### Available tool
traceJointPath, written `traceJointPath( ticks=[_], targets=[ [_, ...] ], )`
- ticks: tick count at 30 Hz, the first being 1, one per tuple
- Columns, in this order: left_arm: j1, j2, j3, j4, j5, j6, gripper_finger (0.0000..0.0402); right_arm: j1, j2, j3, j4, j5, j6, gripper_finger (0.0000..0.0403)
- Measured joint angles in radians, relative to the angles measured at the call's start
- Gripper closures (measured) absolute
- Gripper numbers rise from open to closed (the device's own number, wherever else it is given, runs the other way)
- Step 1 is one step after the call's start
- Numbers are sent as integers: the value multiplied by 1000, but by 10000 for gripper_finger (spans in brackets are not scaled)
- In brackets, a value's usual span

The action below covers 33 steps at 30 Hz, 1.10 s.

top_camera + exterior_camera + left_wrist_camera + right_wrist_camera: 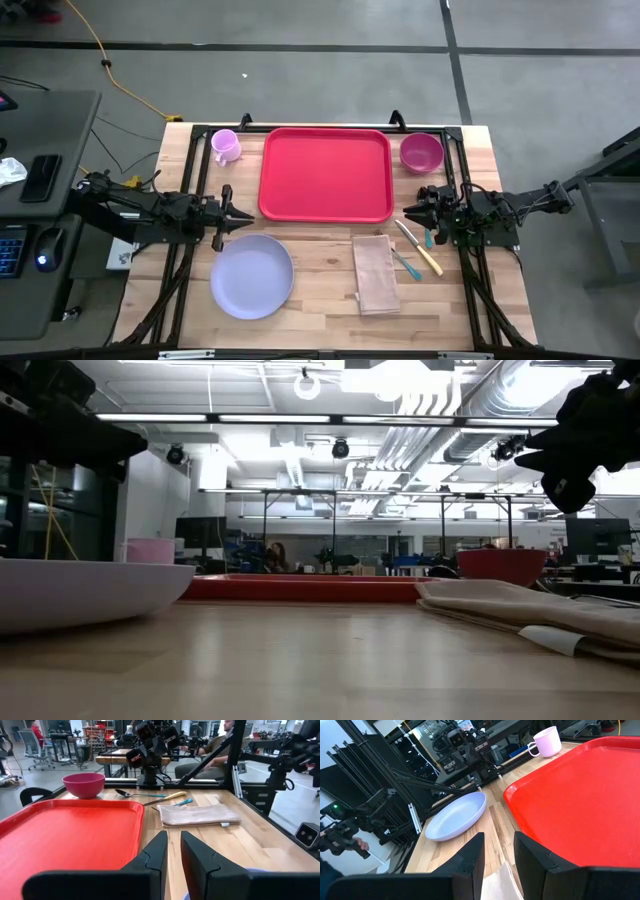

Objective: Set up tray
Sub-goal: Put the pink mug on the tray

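Note:
The red tray (325,172) lies flat on the far middle of the table, also seen in the left wrist view (70,835) and the right wrist view (580,795). My left gripper (245,217) hovers at the tray's near left corner, above the lavender plate's (251,276) far edge, fingers a little open (173,836). My right gripper (405,212) hovers at the tray's near right corner, open (498,837), over the cutlery (418,248). Neither touches anything.
A pink mug (225,146) stands left of the tray and a magenta bowl (421,152) right of it. A folded beige napkin (375,272) lies near the middle, with a spoon, a yellow-handled and a teal-handled utensil (170,797) beside it. People sit beyond the table.

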Motion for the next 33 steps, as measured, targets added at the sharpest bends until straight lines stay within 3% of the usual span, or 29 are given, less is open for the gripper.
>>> traceJointPath(
  ticks=[8,12,18,26,33],
  targets=[
    [0,0,0,7,1,-13,316,0,0,0,0,0,0,320],
    [0,0,0,33,3,-144,316,0,0,0,0,0,0,320],
    [0,0,1,289,4,-362,316,0,0,0,0,1,0,320],
    [0,0,39,713,-31,-261,316,0,0,0,24,80,0,320],
    [0,0,56,790,-109,-199,316,0,0,0,32,93,-30,320]
  ],
)
